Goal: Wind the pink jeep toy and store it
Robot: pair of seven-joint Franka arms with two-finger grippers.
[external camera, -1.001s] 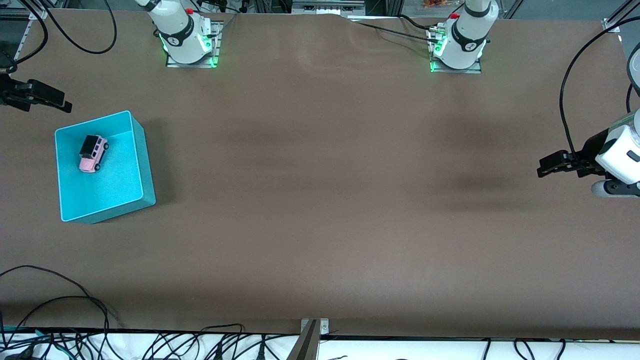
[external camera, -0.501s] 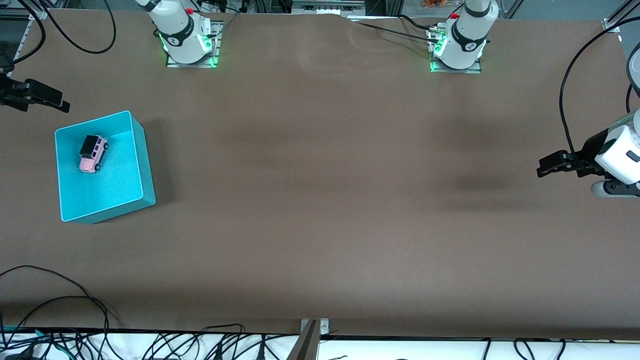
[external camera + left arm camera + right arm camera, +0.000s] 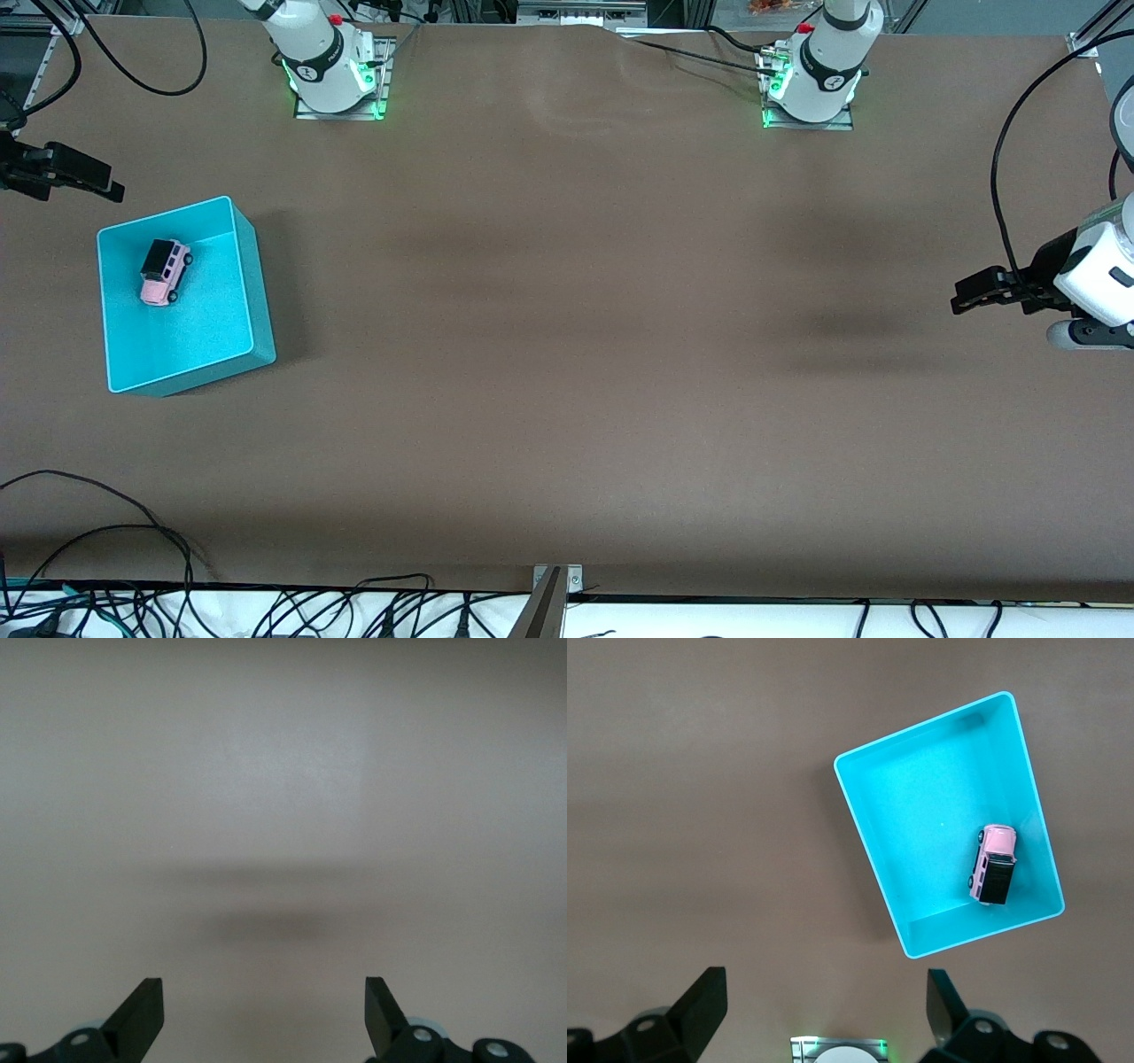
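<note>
The pink jeep toy [image 3: 165, 272] with its black roof lies inside the turquoise box [image 3: 199, 332] at the right arm's end of the table. In the right wrist view the jeep [image 3: 993, 865] sits by one wall of the box [image 3: 921, 824]. My right gripper [image 3: 113, 182] is open and empty, high over bare table beside the box; its jaws [image 3: 826, 1001] stand wide apart. My left gripper [image 3: 959, 298] is open and empty over bare table at the left arm's end, and its wrist view [image 3: 264, 1010] shows only the brown table.
The two arm bases [image 3: 335, 75] [image 3: 811, 84] stand along the table's edge farthest from the front camera. Cables [image 3: 133, 540] lie along the edge nearest to it. The right arm's base [image 3: 837, 1050] shows between the right gripper's fingers.
My right gripper has drifted slightly away from the box toward the table's end. The jeep, the box and the left arm have not moved.
</note>
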